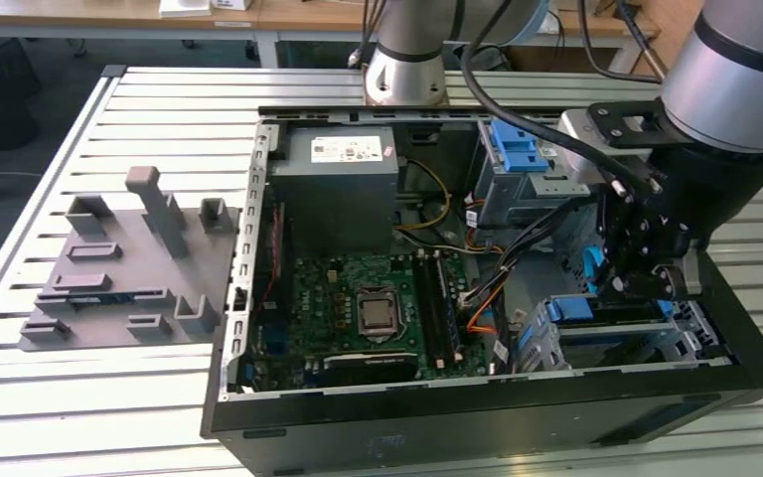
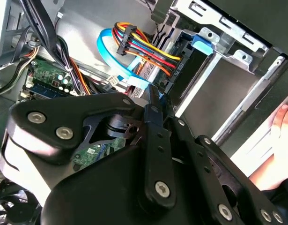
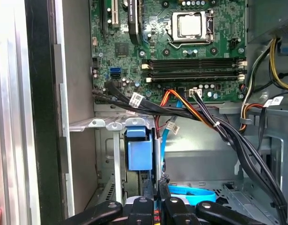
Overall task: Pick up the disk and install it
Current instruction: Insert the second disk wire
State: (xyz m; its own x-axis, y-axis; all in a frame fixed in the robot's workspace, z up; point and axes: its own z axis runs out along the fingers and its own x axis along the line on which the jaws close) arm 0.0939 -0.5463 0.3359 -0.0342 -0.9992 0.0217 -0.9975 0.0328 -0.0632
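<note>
Exterior view: gripper lowered over the drive bay of an open computer case

An open computer case (image 1: pixel 242 298) lay on a slatted desk (image 1: pixel 116 397), its motherboard (image 1: pixel 355 308) exposed. The gripper (image 1: pixel 654 283) hung inside the case, at the side away from the motherboard, directly over the drive cage (image 1: pixel 620 338).

In the first wrist view, the gripper (image 3: pixel 155 194) had its fingers (image 3: pixel 148 187) pressed close together with a thin blue edge between them, apparently pinching the disk's carrier. The disk (image 3: pixel 136 152), seen as a blue bracket with dark body, stood upright in the drive cage (image 3: pixel 106 136), just below the motherboard (image 3: pixel 181 47) edge. A light blue data cable (image 3: pixel 193 194) curled just beside the gripper.

The second wrist view showed bundled power wires (image 2: pixel 144 51) plugged in near the cage.

Judging by this, the install step was in hand, with the disk appearing partly seated. The next move would call for a straight push along the cage rails, keeping the cables clear.
</note>
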